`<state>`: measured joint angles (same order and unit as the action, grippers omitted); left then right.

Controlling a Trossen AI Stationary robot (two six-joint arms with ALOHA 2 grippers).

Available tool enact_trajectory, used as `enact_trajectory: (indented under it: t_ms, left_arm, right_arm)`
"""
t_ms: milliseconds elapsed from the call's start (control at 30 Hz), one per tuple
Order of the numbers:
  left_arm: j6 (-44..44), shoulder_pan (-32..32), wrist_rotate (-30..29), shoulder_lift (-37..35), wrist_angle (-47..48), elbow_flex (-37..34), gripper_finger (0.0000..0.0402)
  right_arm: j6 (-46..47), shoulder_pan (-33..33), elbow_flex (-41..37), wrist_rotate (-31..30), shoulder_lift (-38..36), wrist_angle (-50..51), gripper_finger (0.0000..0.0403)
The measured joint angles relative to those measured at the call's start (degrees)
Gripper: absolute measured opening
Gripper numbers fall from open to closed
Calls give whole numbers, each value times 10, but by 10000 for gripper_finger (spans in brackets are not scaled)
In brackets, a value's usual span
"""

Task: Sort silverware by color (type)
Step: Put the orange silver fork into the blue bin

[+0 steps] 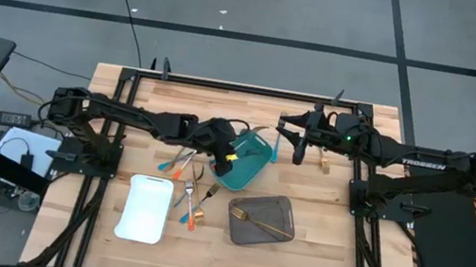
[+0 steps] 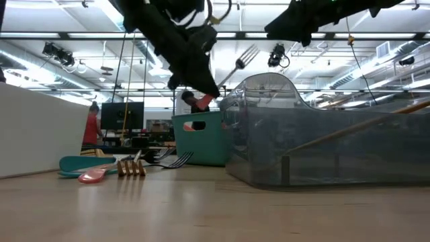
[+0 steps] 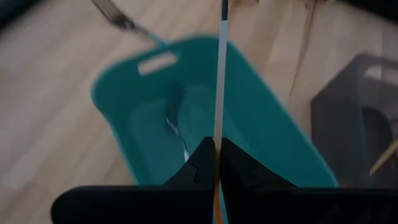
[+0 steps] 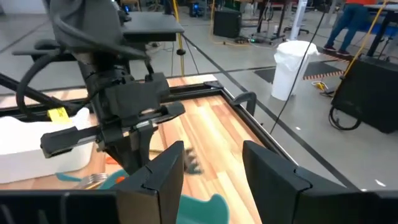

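The left end effector (image 1: 226, 158), clamped on an orange-handled fork (image 3: 219, 81), hung over the teal tray (image 1: 255, 168); a gold fork (image 1: 261, 221) lay in the grey tray (image 1: 287, 220). The right end effector (image 1: 290, 140) stood open, empty, above the worktop (image 1: 314, 261).

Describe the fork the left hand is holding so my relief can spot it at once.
Start at the teal tray in the middle of the table. The left hand is over that tray's left edge, shut on a fork with an orange handle and silver tines. It is the only utensil up in the air; most of the loose ones lie on the wood beside the white tray.
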<state>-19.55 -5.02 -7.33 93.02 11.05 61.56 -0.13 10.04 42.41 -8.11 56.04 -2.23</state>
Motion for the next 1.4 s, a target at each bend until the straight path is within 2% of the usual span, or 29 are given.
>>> enact_trajectory:
  t_ms: [300,433,500,700,833,1033,1200,1400]
  left_arm:
    - [4,-13,65,39,240,115,14]
    - [7,-16,93,65,299,158,15]
    - [12,-20,113,79,311,172,16]
    - [37,-27,129,123,355,204,18]
    - [51,-36,133,140,352,212,19]
    - [57,-42,133,141,354,214,20]
    - [66,-42,165,141,355,214,20]
    - [68,-45,175,139,437,264,20]
  right_arm:
    - [-15,19,0,-11,0,3,174]
    - [-16,22,0,-11,0,2,174]
    - [-16,22,0,-11,0,3,174]
    - [-15,22,0,-9,0,2,174]
    - [-15,22,0,-8,0,3,174]
    - [-15,22,0,-8,0,6,174]
    - [-15,22,0,-8,0,6,174]
    - [-7,22,0,-6,0,7,174]
